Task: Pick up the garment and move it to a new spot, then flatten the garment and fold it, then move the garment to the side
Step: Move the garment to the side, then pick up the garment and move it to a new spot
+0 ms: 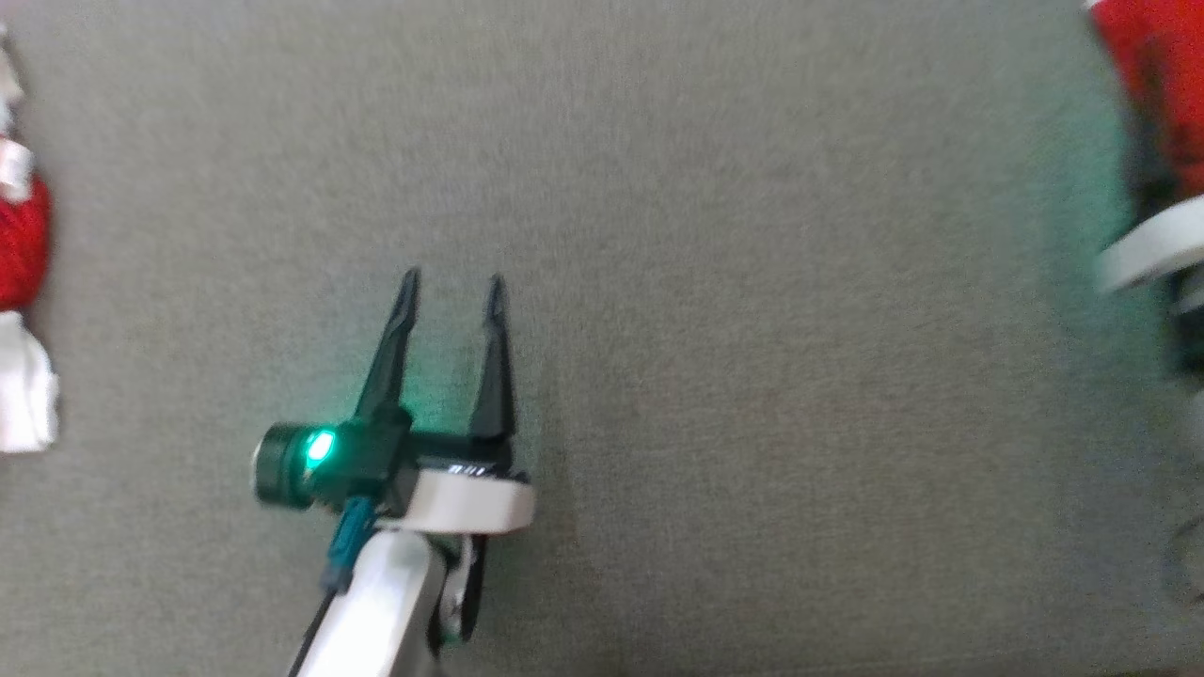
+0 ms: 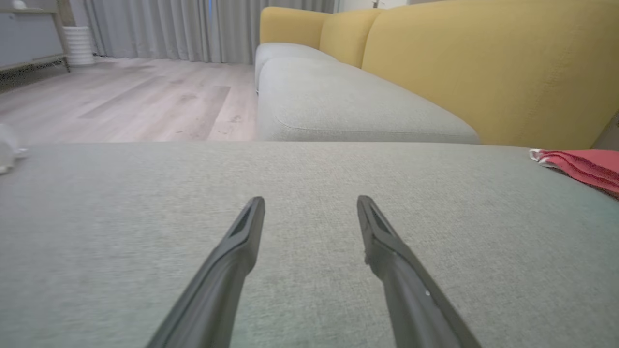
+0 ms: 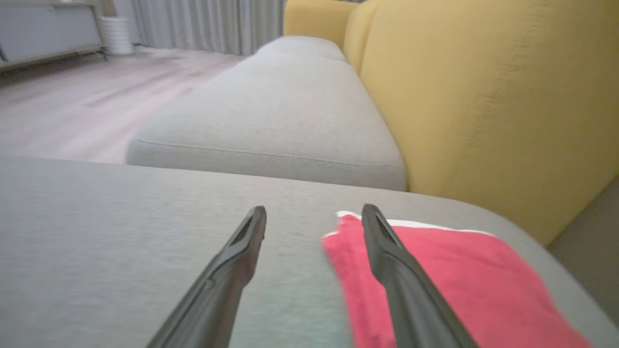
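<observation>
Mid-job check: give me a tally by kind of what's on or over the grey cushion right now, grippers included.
Grippers, both open: 2, the left gripper and the right gripper
Red garment, folded: 1
Red-and-white cloth heap at the head view's left edge, cut off, pieces cannot be told apart: 1
Total: 4
</observation>
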Robot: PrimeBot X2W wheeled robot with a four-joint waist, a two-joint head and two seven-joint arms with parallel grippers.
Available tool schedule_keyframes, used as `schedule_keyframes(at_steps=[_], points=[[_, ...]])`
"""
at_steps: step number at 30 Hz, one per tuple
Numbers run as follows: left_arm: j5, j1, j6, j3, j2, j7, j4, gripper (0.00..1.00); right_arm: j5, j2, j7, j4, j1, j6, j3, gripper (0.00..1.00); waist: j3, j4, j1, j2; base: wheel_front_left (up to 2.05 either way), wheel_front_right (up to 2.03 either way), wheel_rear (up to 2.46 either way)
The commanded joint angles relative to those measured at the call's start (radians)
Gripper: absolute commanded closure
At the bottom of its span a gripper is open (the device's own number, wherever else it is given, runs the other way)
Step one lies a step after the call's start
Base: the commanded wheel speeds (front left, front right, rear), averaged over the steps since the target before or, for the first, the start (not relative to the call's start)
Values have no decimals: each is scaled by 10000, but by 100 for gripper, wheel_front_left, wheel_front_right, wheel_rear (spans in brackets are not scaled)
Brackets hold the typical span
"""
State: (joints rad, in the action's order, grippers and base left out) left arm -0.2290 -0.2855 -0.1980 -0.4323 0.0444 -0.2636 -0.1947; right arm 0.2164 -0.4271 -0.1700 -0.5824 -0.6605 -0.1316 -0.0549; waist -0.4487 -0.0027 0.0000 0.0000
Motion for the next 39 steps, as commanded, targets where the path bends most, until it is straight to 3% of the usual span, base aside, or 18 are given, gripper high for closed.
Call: schedule_keyframes(at_steps=[1, 9, 16, 24, 39], points=[[43, 237, -10, 513, 58, 18, 227, 0, 251, 323, -272, 403, 523, 9, -436, 0, 1212, -150, 0, 0, 0, 0, 0], [382, 1453, -50, 1481, 75, 18, 392, 0, 1012, 2328, -903, 796, 2371, 9, -1712, 0, 3289, -102, 0, 0, 0, 0, 0], [492, 2947, 117, 1773, 70, 18, 844, 0, 570, 3345, -915, 2870, 4979, 9, -1570, 0, 4486, -83, 0, 0, 0, 0, 0], [402, 4112, 85, 1808, 62, 18, 1803, 0, 699, 3468, -916, 3438, 6730, 9, -1278, 0, 5033, -160, 0, 0, 0, 0, 0], [315, 4550, 108, 1979, 59, 18, 1754, 0, 866, 3377, -917, 3393, 7179, 9, -1303, 0, 5343, -274, 0, 0, 0, 0, 0]])
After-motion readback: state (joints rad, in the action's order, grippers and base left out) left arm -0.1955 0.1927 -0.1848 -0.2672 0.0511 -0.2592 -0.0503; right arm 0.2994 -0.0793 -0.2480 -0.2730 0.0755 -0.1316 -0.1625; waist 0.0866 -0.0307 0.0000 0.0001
